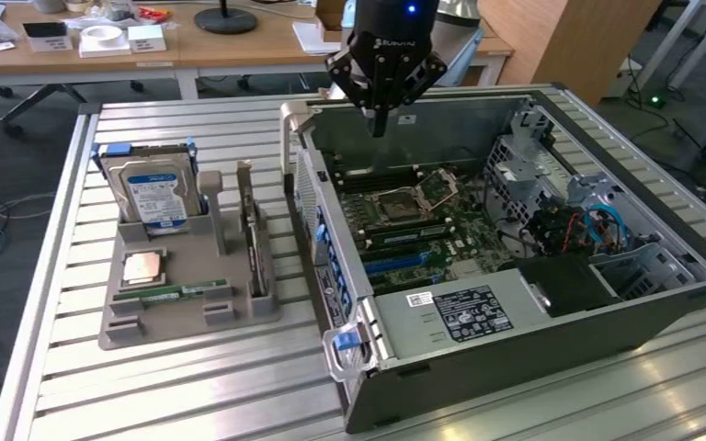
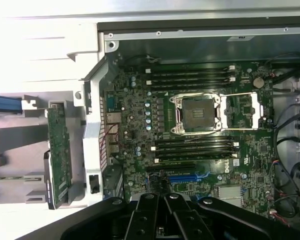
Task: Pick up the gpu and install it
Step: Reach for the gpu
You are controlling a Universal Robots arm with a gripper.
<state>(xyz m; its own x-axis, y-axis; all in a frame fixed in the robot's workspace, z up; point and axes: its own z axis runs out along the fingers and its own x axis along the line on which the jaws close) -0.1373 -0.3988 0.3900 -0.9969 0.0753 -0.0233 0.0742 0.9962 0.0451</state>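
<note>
The gpu is a thin green card standing on edge in the grey holder, at the exterior view's left of the open computer case. In the wrist view the gpu shows its green board beside the case's rear wall. My gripper hangs above the back part of the case, over the motherboard, well apart from the gpu. Its fingers are shut together with nothing between them, and in the wrist view the gripper points down at the motherboard near a blue slot.
The holder also carries an upright silver hard drive, a CPU and a RAM stick. The case's walls, drive cage and cables crowd its interior. Desks with clutter stand behind the slatted metal table.
</note>
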